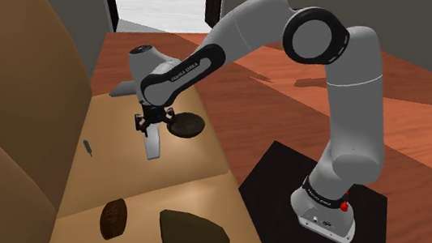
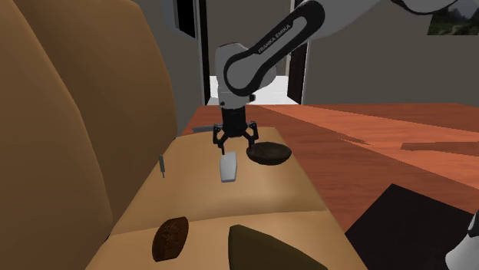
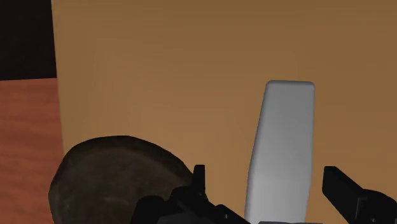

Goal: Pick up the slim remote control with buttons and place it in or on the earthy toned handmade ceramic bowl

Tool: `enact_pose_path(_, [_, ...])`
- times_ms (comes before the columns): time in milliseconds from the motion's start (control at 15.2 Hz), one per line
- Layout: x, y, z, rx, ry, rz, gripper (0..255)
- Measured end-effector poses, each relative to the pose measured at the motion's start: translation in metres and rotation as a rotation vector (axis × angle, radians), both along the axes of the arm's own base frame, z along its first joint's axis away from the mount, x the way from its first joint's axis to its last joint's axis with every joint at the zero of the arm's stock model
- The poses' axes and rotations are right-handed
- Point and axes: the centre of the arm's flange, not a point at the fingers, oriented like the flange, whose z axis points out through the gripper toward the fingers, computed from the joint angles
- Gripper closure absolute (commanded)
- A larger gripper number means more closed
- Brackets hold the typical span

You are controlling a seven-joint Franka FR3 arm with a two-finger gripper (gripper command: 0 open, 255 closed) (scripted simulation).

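One pale grey remote (image 2: 228,166) lies on the tan surface (image 2: 192,195) under the gripper (image 2: 232,143), whose spread fingers flank it without touching. The dark brown bowl (image 2: 269,155) sits just beside it, to the second exterior view's right.

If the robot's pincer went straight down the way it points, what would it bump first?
Most likely the grey remote, right under the open pincer, with the tan cushion beneath it. The dark bowl sits off to the side, so it would probably be missed.
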Motion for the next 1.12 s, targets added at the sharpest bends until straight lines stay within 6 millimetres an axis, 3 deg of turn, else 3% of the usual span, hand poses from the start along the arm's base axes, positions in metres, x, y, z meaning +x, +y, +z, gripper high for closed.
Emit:
enact_pose_path(198, [0.031,0.005,-0.023,-0.007,-0.008,-0.04,0])
enact_pose_path(330, [0.041,0.007,-0.032,-0.01,-0.01,-0.053,0])
enact_pose_path(792, [0.043,0.007,-0.067,-0.011,-0.011,-0.058,0])
enact_pose_path(1122, [0.043,0.006,-0.071,-0.011,-0.012,-0.058,0])
